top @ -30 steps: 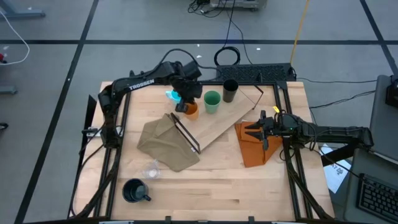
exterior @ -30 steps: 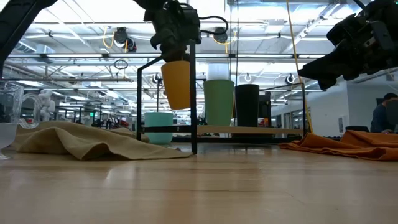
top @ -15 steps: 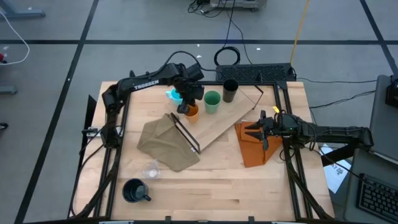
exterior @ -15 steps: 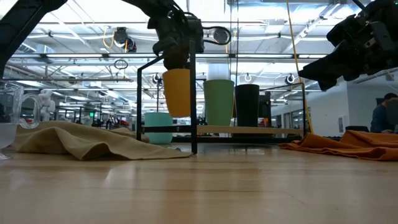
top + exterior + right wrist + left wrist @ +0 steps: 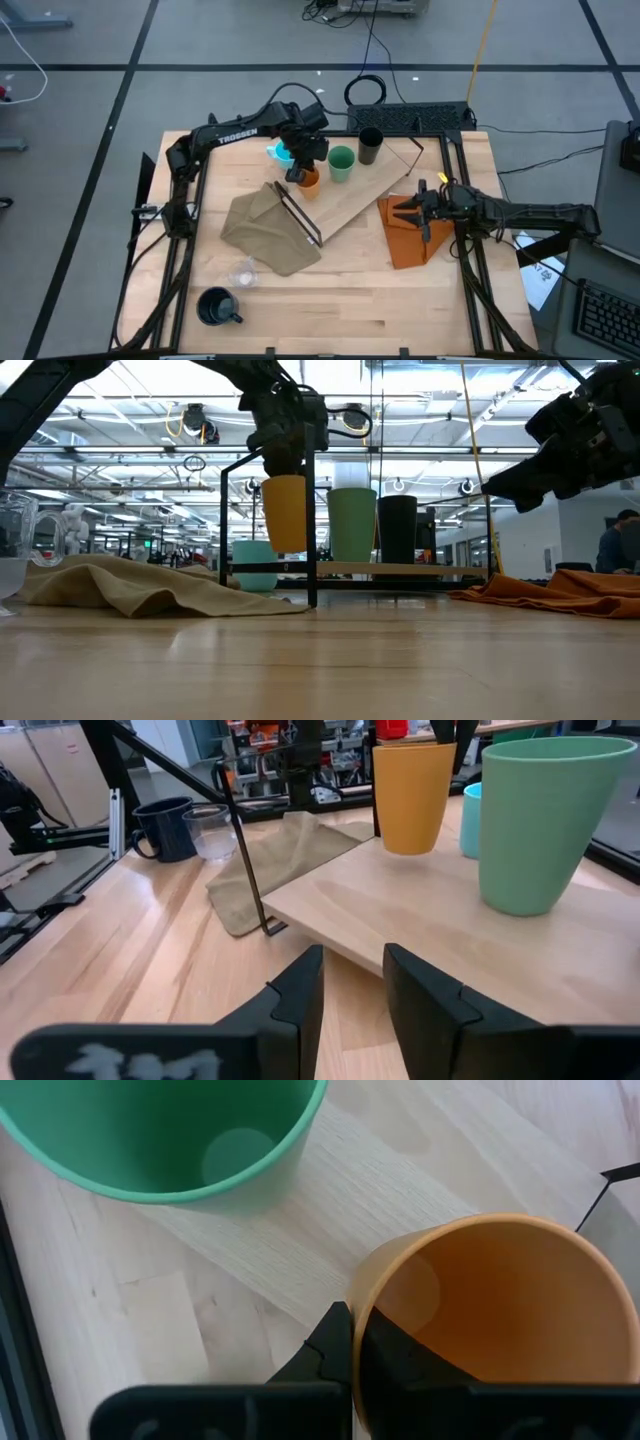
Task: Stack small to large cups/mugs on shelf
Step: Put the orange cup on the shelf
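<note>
My left gripper [image 5: 301, 168] is shut on the orange cup [image 5: 285, 510], which hangs upright just above the pale shelf board [image 5: 365, 195], beside the green cup [image 5: 341, 164] and the black tumbler [image 5: 370, 146] that stand on it. The cyan mug [image 5: 277, 153] is behind the orange cup. The clear cup [image 5: 242, 272] and the dark mug [image 5: 217, 307] stand on the table near its front left. My right gripper [image 5: 352, 965] waits open over the orange cloth [image 5: 408, 238] at the right, with nothing between its fingers. My left gripper holds the orange cup by its rim [image 5: 358, 1302], one finger inside the cup and one outside. The fingers come from above, slanting down. The cup hangs upright below them, its base a little clear of the shelf board.
An olive-tan cloth [image 5: 265, 232] lies left of the shelf, partly under its thin black frame [image 5: 300, 215]. The orange cloth lies at the shelf's right end. Bare table shows along the near edge [image 5: 380, 315].
My left gripper has gone down with the orange cup, which has stayed upright and now hangs closer to the shelf board next to the green cup.
</note>
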Robot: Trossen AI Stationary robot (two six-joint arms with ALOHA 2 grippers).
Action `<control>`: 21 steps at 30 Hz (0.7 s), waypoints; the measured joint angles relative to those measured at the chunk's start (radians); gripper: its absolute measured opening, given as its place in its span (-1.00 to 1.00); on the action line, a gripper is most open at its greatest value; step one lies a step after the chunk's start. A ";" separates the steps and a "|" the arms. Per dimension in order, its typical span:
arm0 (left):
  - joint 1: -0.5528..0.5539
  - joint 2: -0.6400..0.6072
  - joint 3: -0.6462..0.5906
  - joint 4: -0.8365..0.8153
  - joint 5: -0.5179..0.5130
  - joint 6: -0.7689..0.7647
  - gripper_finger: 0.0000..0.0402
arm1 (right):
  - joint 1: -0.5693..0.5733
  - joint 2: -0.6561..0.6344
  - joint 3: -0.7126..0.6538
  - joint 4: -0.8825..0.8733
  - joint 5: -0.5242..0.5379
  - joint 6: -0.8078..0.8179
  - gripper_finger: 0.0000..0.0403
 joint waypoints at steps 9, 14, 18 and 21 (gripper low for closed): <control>0.001 0.000 0.000 0.000 0.003 -0.011 -0.99 | 0.000 0.000 -0.032 0.074 0.000 0.000 -0.52; 0.001 0.000 0.000 0.000 0.003 -0.012 -0.99 | 0.000 0.000 -0.033 0.109 0.000 -0.001 -0.52; 0.001 0.000 0.000 0.004 0.000 -0.013 -0.98 | 0.000 0.000 -0.033 0.122 0.000 -0.003 -0.52; 0.001 0.009 0.000 0.010 0.000 -0.011 -0.99 | 0.000 0.000 -0.034 0.121 0.000 -0.003 -0.52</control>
